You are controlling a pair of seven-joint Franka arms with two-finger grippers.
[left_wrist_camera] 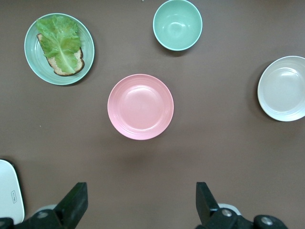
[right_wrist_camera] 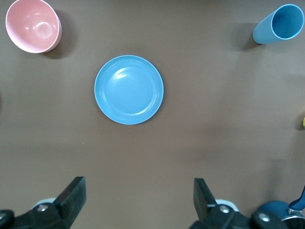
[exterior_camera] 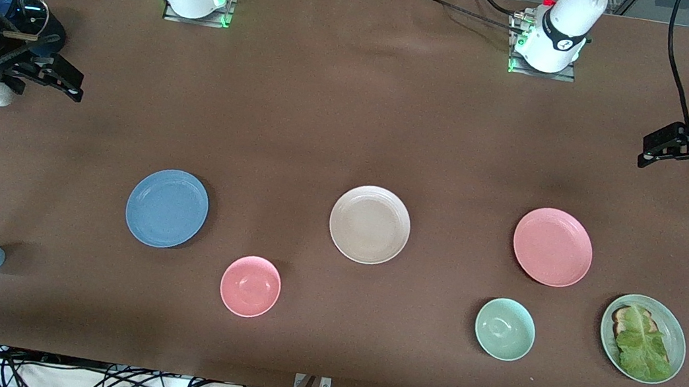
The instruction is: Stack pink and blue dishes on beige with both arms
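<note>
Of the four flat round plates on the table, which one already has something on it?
The pale green plate at the left arm's end, carrying toast and a lettuce leaf. The blue plate, beige plate and pink plate are bare.

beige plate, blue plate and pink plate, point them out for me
beige plate (exterior_camera: pixel 369 225), front view, on its flat centre
blue plate (right_wrist_camera: pixel 128 89), right wrist view, on its flat centre
pink plate (left_wrist_camera: pixel 140 107), left wrist view, on its flat centre
</note>
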